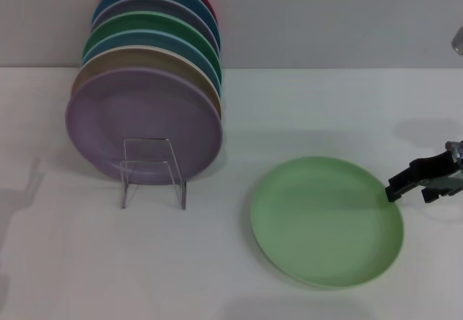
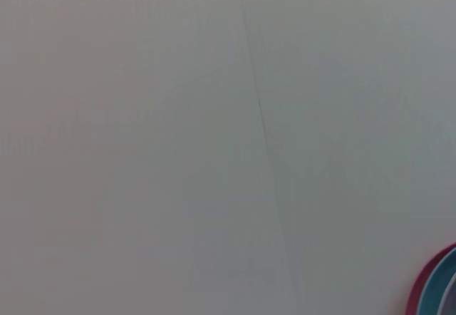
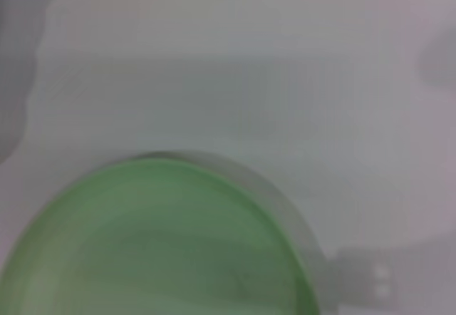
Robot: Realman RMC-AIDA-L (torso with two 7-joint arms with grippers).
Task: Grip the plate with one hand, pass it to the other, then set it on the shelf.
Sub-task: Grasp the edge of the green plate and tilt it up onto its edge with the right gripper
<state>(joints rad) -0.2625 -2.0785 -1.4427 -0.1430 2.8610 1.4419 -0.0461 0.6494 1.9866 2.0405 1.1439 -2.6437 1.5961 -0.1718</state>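
Note:
The light mint-green plate [image 1: 325, 221] lies flat on the white table, right of centre. It fills the lower part of the right wrist view [image 3: 157, 244]. My right gripper [image 1: 411, 192] comes in from the right edge, low over the table, its black fingers [image 1: 402, 182] spread, with one tip just beside the plate's right rim and holding nothing. The wire shelf [image 1: 153, 173] stands at the left with its front loop showing. My left gripper is out of view.
Several upright plates fill the shelf, with a lavender plate [image 1: 143, 121] in front and tan, blue, emerald-green and red ones behind. A grey wall [image 1: 325, 16] closes the back. The left wrist view shows a pale surface and the red and blue plate edges [image 2: 436, 286].

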